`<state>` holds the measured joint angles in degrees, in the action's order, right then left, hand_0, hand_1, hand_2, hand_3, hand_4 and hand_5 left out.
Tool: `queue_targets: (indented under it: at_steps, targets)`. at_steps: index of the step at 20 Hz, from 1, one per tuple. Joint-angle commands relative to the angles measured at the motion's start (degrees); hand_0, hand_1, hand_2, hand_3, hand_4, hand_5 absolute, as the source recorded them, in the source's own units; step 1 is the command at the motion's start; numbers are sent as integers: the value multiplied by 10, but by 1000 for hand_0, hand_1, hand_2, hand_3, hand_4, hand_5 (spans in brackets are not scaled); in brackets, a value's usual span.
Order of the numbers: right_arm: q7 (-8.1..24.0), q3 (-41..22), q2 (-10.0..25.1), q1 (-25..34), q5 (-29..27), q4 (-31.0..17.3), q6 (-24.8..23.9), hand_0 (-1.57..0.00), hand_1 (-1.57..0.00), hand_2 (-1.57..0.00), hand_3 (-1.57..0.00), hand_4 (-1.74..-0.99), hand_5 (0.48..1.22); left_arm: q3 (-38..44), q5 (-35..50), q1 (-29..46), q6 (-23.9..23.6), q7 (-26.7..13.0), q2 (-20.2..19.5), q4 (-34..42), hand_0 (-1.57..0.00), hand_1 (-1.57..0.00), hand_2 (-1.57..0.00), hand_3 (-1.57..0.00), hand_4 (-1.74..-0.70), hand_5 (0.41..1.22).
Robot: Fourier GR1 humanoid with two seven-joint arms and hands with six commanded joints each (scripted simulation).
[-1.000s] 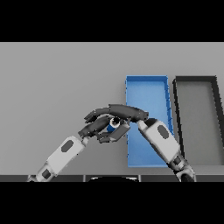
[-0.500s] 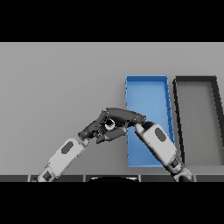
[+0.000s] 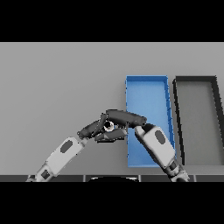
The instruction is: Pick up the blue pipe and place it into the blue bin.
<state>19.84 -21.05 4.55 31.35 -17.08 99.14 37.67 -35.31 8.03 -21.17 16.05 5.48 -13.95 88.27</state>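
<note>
— Grey table (image 3: 57, 83), head view: what is happening near its front edge?

— Both dark hands are meeting just left of the blue bin (image 3: 148, 94). The left hand (image 3: 94, 129) is reaching in from the lower left, its fingers curling around something small between the two hands. The right hand (image 3: 124, 117) is arching over it from the lower right, fingers bending down over the same spot.

— And the blue pipe?

— Only a small pale, round end is showing between the fingers (image 3: 108, 126); whether that is the pipe, and which hand is really gripping it, I cannot tell. It is sitting outside the bin, beside the bin's left wall.

— Anything else on the table?

— A black bin (image 3: 197, 83) is standing just right of the blue one, their long walls running side by side.
</note>
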Motion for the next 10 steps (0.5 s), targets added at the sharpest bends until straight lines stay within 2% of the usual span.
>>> queue_targets:
  at_steps: [1,2,3,5,6,7,10]
  targets:
    - [-11,0,-2,-6,1,6,2,-1561,-1561,-1561,-1558,-1482,1206,5,-2,-5,6,-16,-4,2,-501,-410,-419,-170,-1110,1184]
    - [7,4,-8,0,2,6,-2,-1563,-1563,-1563,-1560,-1483,1209,7,-11,-2,8,-3,-1,-3,-401,-328,-335,-136,-1051,1118]
    - [7,8,-12,-1,-2,7,0,-1565,-1565,-1565,-1562,-1483,1212,7,-26,-2,2,6,-3,1,-320,-262,-268,-108,-995,1042]
    - [-3,12,-18,-13,1,11,5,-1567,-1567,-1567,-1566,-1484,1215,9,-38,1,-7,-1,-2,-8,-205,-167,-171,-69,-912,901]
    - [5,17,-21,-7,-2,14,2,-1568,-1568,-1568,-1567,-1484,1216,12,-36,-4,-10,-18,1,-14,-163,-134,-137,-55,-880,842]
    - [14,16,-28,-4,5,8,3,-1568,-1568,-1568,-1567,-1484,1217,11,-41,-4,-15,-19,2,-18,-131,-107,-109,-44,-854,794]
    - [13,29,-31,-6,4,7,12,-1570,-1570,-1570,-1569,-1485,1219,10,-43,0,-20,-16,4,-17,-66,-54,-55,-22,-828,689]
